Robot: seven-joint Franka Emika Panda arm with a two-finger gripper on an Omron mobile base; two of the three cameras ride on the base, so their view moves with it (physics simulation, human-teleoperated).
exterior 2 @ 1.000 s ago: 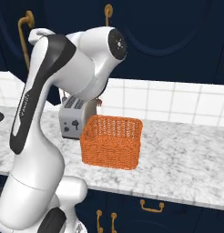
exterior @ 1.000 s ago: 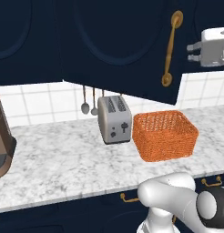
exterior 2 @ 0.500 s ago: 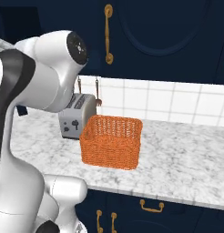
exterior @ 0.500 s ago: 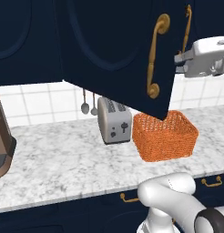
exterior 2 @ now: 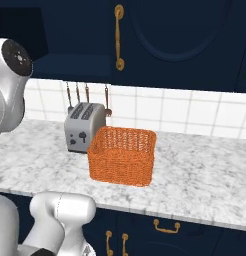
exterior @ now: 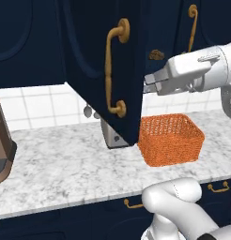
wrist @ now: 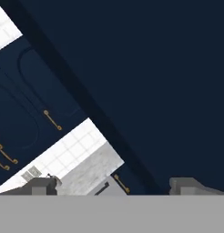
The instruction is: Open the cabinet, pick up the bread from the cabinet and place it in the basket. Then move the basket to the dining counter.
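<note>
In the left base view, going left to right, the cabinet door (exterior: 101, 70) stands swung out toward the robot, its long curved brass handle (exterior: 113, 75) facing the camera. The toaster (exterior: 115, 137) peeks out below the door's lower edge on the marble desk (exterior: 56, 168). Just past the door's free edge, the bread (exterior: 156, 55) shows as a small brown lump inside the opened cabinet. The hand (exterior: 150, 85) hovers beside that edge with its fingers spread and nothing between them. It is above the orange basket (exterior: 171, 139), which sits on the desk.

The relation that matters for the pick is this: from the hand, the bread lies at about 12 o'clock in that view, higher up and deeper into the cabinet, near but not touching. The roll is too small to read a long axis. The basket lies at about 5 o'clock from the hand, so carrying the roll down to it looks like a short drop.

In the hand view the dark door panel (wrist: 145, 82) looms close in front of the two spread fingertips (wrist: 189, 185). The hand probably has to clear this edge and rise before it can reach in.
</note>
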